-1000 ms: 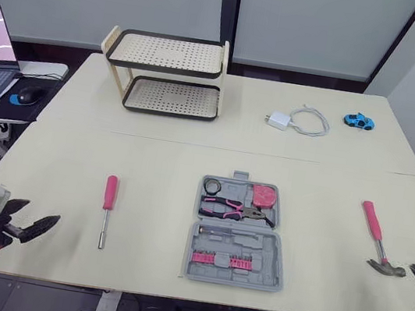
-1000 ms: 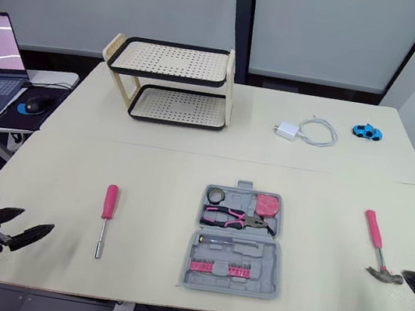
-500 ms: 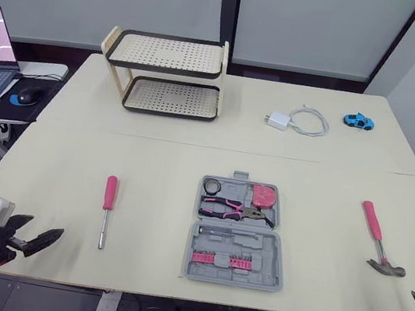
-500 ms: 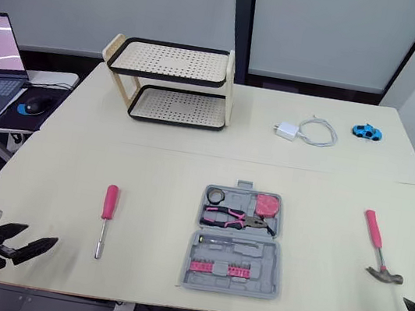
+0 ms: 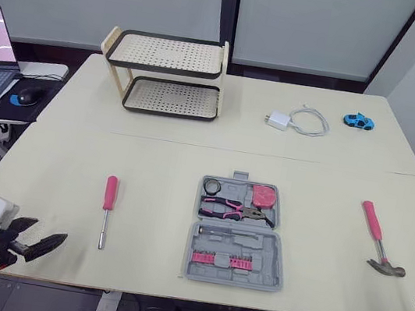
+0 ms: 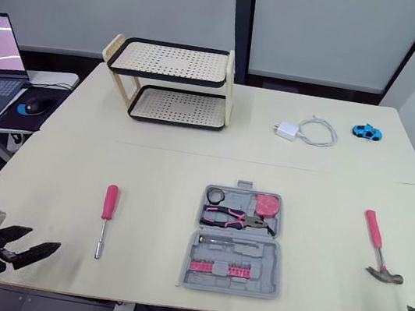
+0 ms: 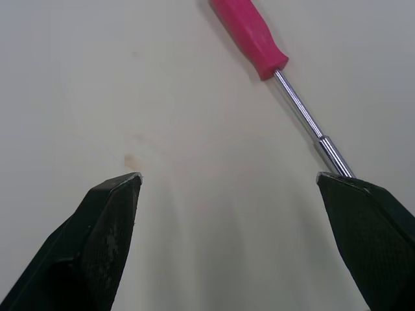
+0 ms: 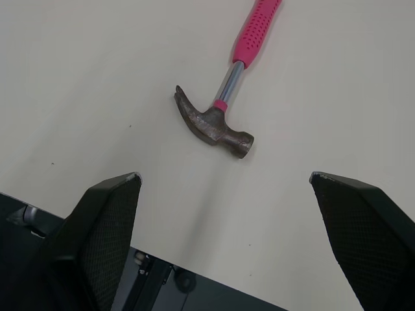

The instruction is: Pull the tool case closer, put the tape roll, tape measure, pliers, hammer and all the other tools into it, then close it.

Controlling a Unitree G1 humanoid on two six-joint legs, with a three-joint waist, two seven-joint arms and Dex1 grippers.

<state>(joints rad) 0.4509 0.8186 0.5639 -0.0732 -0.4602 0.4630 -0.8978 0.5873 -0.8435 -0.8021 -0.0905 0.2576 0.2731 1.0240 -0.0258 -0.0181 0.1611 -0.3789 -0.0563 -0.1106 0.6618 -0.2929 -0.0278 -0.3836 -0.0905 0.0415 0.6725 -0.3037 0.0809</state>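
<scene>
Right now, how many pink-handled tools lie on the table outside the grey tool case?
2. A pink-handled steel screwdriver lies left of the open grey plastic tool case; a pink-handled claw hammer lies right of it. None seems hidden.

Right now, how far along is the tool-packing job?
Not done yet: the open tool case sits near the front edge with tape roll, tape measure and pliers inside. In hand: nothing; left gripper and right gripper are open and empty. Left: screwdriver and hammer lie on the table, then closing the case.
</scene>
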